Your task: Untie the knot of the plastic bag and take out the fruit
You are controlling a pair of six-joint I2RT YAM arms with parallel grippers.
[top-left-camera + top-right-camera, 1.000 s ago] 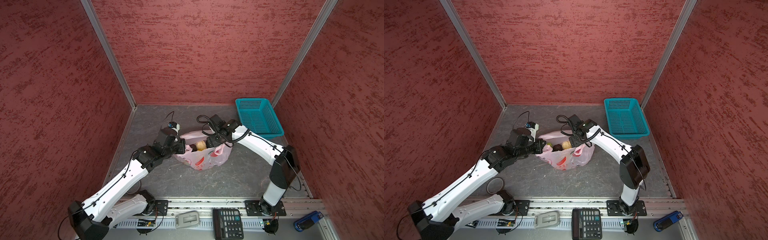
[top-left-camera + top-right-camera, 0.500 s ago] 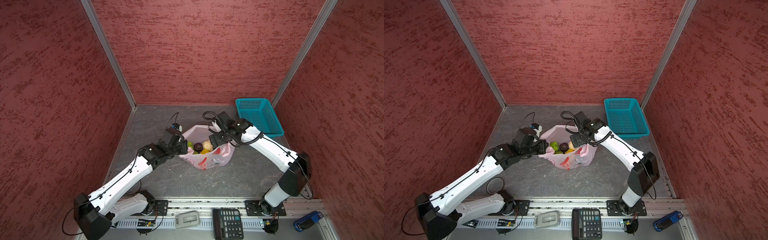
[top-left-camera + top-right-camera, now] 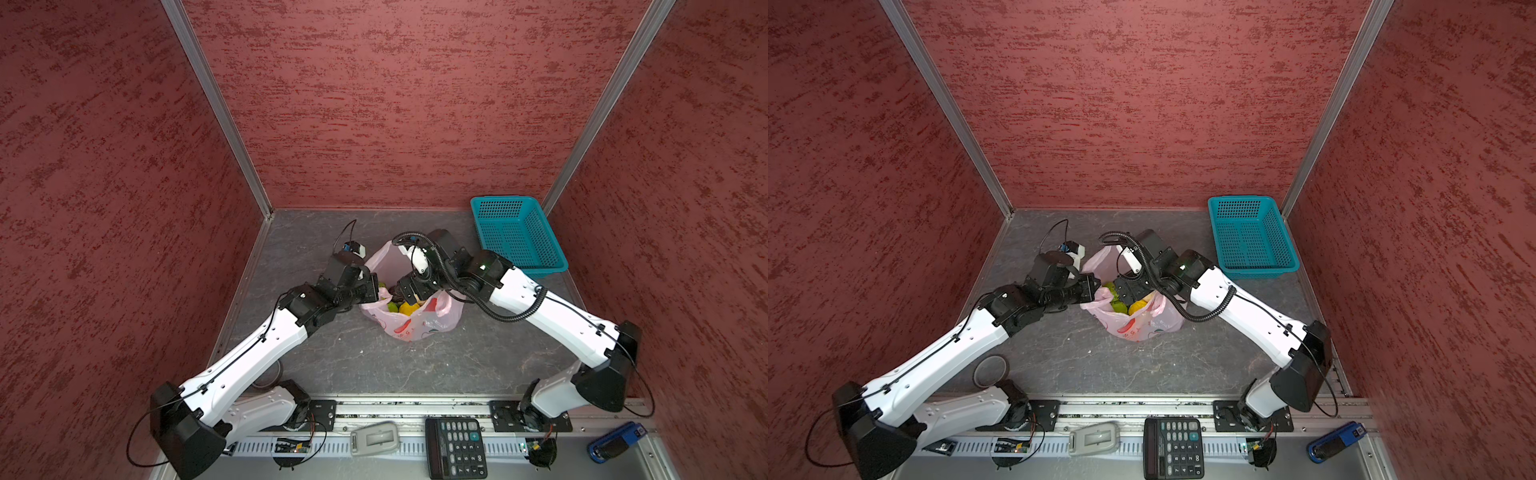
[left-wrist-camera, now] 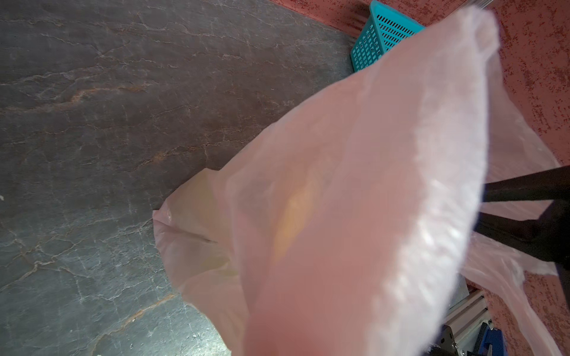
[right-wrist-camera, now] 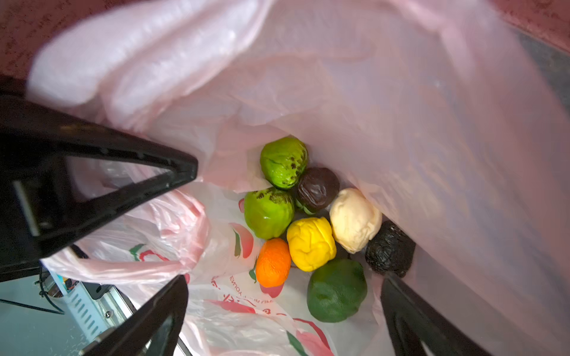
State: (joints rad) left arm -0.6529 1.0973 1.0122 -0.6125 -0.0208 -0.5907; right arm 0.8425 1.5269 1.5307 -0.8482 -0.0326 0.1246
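The thin, translucent pale-pink plastic bag [image 3: 419, 326] with red printed marks is set on the grey, veined tabletop [image 3: 374, 365] between the two arms, with its mouth held open. The left end effector [image 3: 370, 289] is clamped shut on the bag's rim, and the film is drawn up taut by it, presumably so that the wall cannot sag over the contents. In the left wrist view stretched pink film [image 4: 354, 185] is seen beside the tabletop, part of the basket and the red wall. The right end effector [image 3: 1130, 296] is spread wide and empty, poised in the mouth just above the fruit, a stance judged to prepare a first pick. No knot can be made out, and a handle loop [image 5: 123, 268] lies loose, so the untying is judged done, while the emptying is not yet begun. The fruit is heaped, piece touching piece, at the bag's bottom: two bumpy bright-green pieces [image 5: 283, 161] [image 5: 268, 212], a wrinkled dark-brown one [image 5: 317, 188], a cream-white one [image 5: 354, 220], a yellow one [image 5: 311, 243], an orange one [image 5: 273, 262], a dark-green one [image 5: 336, 289] and a black one [image 5: 390, 248]. The teal perforated plastic basket [image 3: 517, 235] stands well apart by the rear corner.
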